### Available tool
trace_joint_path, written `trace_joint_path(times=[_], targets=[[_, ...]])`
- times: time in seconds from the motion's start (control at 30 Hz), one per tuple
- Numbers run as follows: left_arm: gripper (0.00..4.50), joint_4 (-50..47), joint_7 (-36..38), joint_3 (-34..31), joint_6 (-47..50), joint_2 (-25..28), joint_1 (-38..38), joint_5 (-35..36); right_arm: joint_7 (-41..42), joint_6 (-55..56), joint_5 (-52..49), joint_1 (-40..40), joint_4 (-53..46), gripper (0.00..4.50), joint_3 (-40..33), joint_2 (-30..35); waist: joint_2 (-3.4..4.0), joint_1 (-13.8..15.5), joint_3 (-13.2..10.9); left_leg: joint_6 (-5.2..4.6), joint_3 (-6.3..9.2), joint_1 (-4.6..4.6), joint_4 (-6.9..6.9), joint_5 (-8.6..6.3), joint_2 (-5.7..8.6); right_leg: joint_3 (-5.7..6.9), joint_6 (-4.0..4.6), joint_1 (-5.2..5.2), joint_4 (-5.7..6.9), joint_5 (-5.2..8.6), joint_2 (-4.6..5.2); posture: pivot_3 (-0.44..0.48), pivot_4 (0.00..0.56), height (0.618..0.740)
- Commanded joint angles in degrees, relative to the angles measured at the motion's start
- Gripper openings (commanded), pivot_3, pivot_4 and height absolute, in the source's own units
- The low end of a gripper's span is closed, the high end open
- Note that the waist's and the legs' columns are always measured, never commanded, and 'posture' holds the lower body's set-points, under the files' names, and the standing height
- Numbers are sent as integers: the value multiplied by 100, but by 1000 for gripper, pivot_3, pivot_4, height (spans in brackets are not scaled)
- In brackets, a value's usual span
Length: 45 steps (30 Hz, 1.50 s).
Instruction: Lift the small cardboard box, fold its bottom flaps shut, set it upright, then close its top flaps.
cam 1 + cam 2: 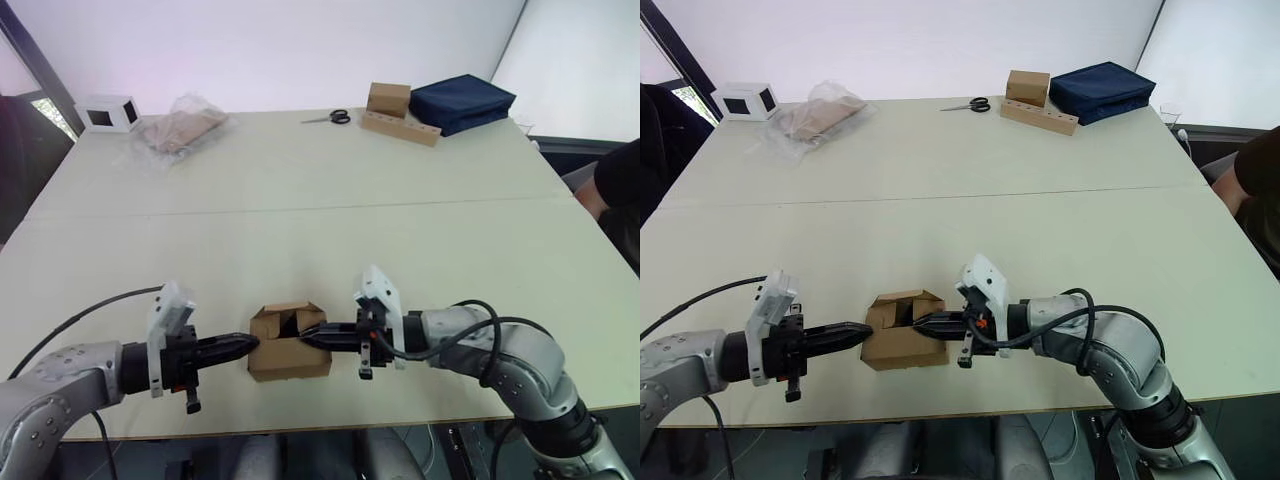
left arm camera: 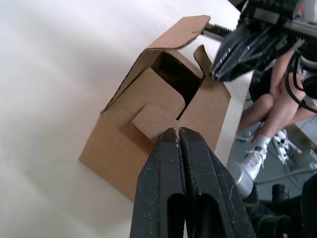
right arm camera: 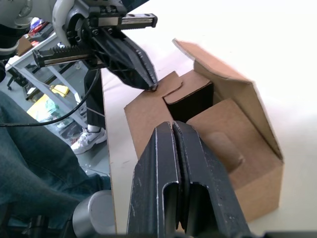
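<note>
The small plain brown cardboard box sits on the pale worktop near its front edge; left claw and right claw, both closed and empty, press opposite sides, apparently folding flaps inward.

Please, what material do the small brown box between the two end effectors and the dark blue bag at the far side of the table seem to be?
The small brown box looks like matte, unprinted corrugated cardboard; creased hinged flaps show. The dark blue bag seems soft fabric, with rounded, sagging edges.
</note>
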<state>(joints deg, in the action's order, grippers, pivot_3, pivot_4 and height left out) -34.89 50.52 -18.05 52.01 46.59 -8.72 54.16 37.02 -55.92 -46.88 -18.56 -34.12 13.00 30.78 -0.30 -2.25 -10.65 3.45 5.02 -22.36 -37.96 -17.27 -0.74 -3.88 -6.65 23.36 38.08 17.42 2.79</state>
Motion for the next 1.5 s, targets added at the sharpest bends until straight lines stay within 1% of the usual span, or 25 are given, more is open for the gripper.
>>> trace_joint_path(times=[0.03,0.13,0.37,0.47,0.53,0.67,0.83,0.93,1.0,1.27,1.5], targets=[[44,-29,23,230,-216,13,-2,-180,19,12,-137,-3,-262,0,-112,-1,0,2,0,0,0,0,0,0,0,0,0,0,0,0,0,0,150,740],[44,-28,-5,377,-315,7,19,-293,15,-41,-284,-13,-298,0,-217,20,0,4,0,0,0,0,0,0,0,0,0,0,0,0,0,0,150,740],[44,-7,-29,429,-414,1,7,-289,70,-397,-1220,-334,-295,0,-780,132,0,3,0,0,1,0,0,0,0,0,0,-1,0,0,1,0,150,740],[44,-3,-44,420,-425,-12,11,-264,14,-418,-1388,-546,-159,0,-913,101,0,1,0,-1,1,1,0,0,0,0,0,-1,0,0,0,0,150,740],[44,0,-50,429,-445,-11,4,-284,-85,-351,-1329,-709,-29,0,-946,31,0,4,0,0,0,1,0,0,0,0,0,-1,0,0,0,0,150,740],[44,-9,-58,432,-455,-22,-22,-259,-435,-170,-745,-1295,446,0,-716,-245,1,-15,0,0,0,1,0,0,0,0,0,0,2,0,-1,0,150,740],[44,-41,-68,413,-474,-35,-63,-247,-318,-109,18,-1706,732,0,10,-268,1,-10,0,0,0,1,3,0,0,0,0,1,-1,0,0,0,150,740],[44,-52,-86,398,-473,-48,-74,-232,-226,-140,287,-1679,746,0,356,-245,1,-11,0,0,0,0,4,0,0,0,0,2,-1,0,1,0,150,740],[44,-56,-96,391,-470,-47,-74,-228,-117,-188,300,-1603,664,0,427,-186,1,-8,0,0,0,0,3,0,0,0,0,2,0,0,1,0,150,740],[44,10,-126,366,-448,-31,-26,-201,124,-360,98,-1307,289,0,299,-140,1,-13,0,0,1,1,4,0,0,0,0,1,0,0,1,0,150,740],[44,125,-123,279,-389,-18,101,-93,139,-319,305,-1213,320,0,437,-169,1,-15,-1,0,1,1,4,0,0,0,0,2,0,0,1,0,150,740]])
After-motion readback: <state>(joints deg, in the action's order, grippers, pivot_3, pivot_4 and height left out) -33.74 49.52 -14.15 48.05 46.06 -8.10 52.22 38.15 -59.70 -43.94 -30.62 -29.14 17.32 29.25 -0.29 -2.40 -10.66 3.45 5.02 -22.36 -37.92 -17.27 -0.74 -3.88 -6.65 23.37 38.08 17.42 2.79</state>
